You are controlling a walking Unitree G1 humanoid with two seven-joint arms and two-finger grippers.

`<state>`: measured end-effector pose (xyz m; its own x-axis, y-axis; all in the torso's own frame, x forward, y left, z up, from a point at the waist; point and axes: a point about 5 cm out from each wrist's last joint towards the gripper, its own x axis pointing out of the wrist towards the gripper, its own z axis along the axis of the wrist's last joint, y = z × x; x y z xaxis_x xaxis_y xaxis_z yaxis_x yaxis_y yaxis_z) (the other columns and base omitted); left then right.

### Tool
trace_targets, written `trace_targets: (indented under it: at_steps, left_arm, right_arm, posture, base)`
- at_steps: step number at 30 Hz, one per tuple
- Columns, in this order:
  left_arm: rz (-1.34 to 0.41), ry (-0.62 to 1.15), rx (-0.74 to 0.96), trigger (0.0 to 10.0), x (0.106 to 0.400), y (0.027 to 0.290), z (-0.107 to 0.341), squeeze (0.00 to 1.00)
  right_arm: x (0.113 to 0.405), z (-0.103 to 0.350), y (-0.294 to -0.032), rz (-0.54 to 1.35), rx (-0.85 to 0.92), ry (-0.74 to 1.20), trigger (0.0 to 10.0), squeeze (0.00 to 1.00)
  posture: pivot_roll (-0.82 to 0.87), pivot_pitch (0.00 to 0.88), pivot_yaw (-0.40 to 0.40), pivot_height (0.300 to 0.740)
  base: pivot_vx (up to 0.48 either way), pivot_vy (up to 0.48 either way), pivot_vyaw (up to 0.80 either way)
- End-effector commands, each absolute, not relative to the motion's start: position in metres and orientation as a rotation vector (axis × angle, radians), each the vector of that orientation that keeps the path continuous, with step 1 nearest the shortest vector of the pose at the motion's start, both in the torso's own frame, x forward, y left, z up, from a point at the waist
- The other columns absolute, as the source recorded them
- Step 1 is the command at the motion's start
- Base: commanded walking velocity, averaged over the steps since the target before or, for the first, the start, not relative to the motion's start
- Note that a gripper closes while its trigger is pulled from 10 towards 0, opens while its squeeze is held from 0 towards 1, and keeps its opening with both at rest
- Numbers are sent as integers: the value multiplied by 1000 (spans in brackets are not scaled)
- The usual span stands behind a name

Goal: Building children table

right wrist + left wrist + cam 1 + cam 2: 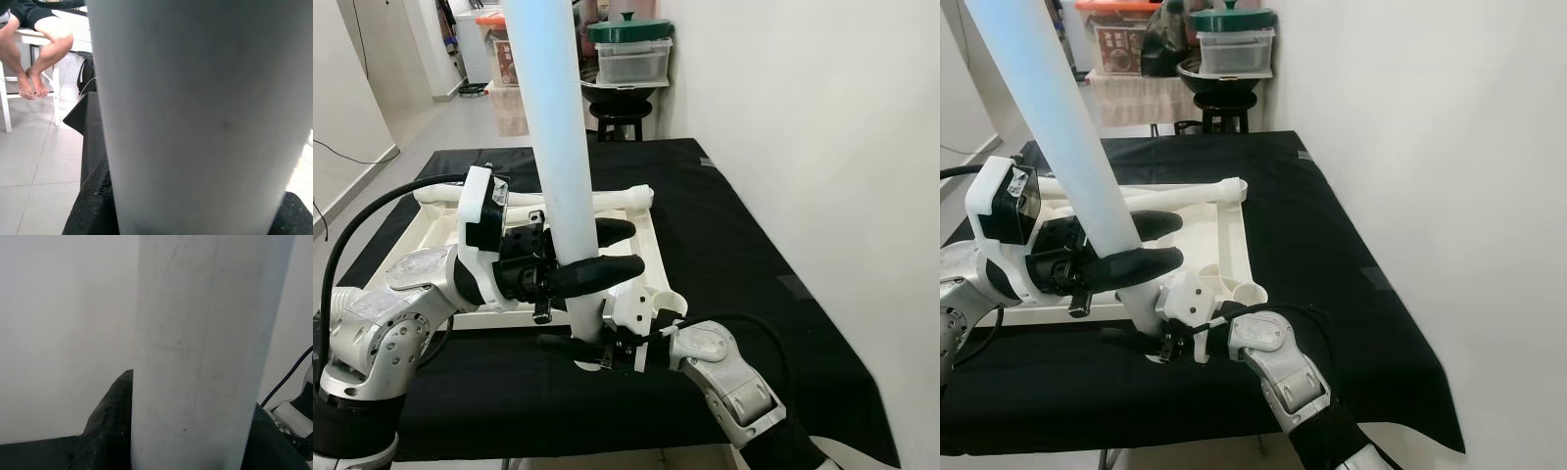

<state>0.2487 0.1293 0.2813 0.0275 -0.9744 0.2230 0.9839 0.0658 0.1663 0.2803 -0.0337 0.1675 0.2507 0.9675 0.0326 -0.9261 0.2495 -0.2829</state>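
Observation:
A long white table leg stands nearly upright over the front of the black-covered table, leaning slightly left at its top. My left gripper is shut on it at mid-height, one black finger on each side. My right gripper is shut on the leg's lower end, well above the cloth. Behind them lies the white tabletop upside down, with a second leg resting across its far edge and a round corner socket close to the held leg. The leg crosses the left wrist view, and the leg spans the right wrist view.
The black cloth table runs along a white wall on the right, and its front edge is close to my body. A stool with a green-lidded container stands behind the table. A seated person's bare legs show in the right wrist view.

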Motion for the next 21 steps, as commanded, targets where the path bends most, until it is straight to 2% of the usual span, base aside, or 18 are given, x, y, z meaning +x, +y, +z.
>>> trace_targets:
  at_steps: [1,2,4,5,6,7,8,11,15,16,17,18,19,20,21]
  left_arm:
    - [-1753,-239,-131,0,231,110,270,0]
    - [-1735,-248,-131,1137,231,110,270,0]
    - [-1735,-248,-131,1137,231,110,270,0]
    - [-1692,-271,-132,6549,235,110,271,0]
    - [-1622,-293,-148,10000,241,110,272,0]
    - [-1622,-293,-148,10000,241,110,272,0]
    - [-1493,-319,-174,10000,254,112,275,1000]
    - [-1228,-368,-226,10000,276,122,279,1000]
    - [-1190,-372,-223,10000,277,125,279,1000]
    - [-1102,-369,-240,10000,282,131,277,1000]
    - [-943,-348,-236,10000,288,143,269,1000]
    - [-943,-348,-236,10000,288,143,269,1000]
    - [-833,-333,-232,10000,292,151,263,1000]
    - [-833,-333,-232,10000,292,151,263,1000]
    - [-723,-304,-221,10000,292,161,254,1000]
  right_arm:
    - [288,177,-39,1233,-219,-248,0,0]
    - [289,177,-39,1227,-217,-250,0,0]
    - [289,177,-39,1227,-217,-250,0,0]
    - [290,177,-39,1212,-213,-250,0,0]
    - [294,178,-41,1176,-210,-248,0,0]
    - [294,178,-41,1176,-210,-248,0,0]
    - [301,178,-45,1117,-204,-241,0,0]
    - [319,181,-59,947,-177,-227,0,0]
    - [323,182,-63,907,-167,-224,0,0]
    - [328,183,-70,854,-149,-219,0,0]
    - [335,183,-81,793,-113,-208,0,0]
    - [335,183,-81,793,-113,-208,0,0]
    - [339,183,-89,756,-88,-202,0,0]
    - [339,183,-89,756,-88,-202,0,0]
    - [341,182,-95,732,-70,-193,0,0]
  posture:
    - [-14,0,8,740]
    - [-12,0,7,740]
    - [-12,0,7,740]
    - [-10,0,6,740]
    - [-8,0,4,740]
    - [-8,0,4,740]
    - [-7,0,3,740]
    - [-7,0,5,740]
    - [-6,0,5,740]
    - [-1,0,4,740]
    - [13,0,2,740]
    - [13,0,2,740]
    - [16,0,2,740]
    - [16,0,2,740]
    - [24,0,6,740]
  base:
    - [0,0,0]
    - [0,0,0]
    - [0,0,0]
    - [0,0,0]
    - [0,0,0]
    - [0,0,0]
    - [0,0,0]
    - [0,0,0]
    - [0,0,0]
    - [0,0,0]
    - [0,0,0]
    - [0,0,0]
    - [0,0,0]
    - [0,0,0]
    - [0,0,0]
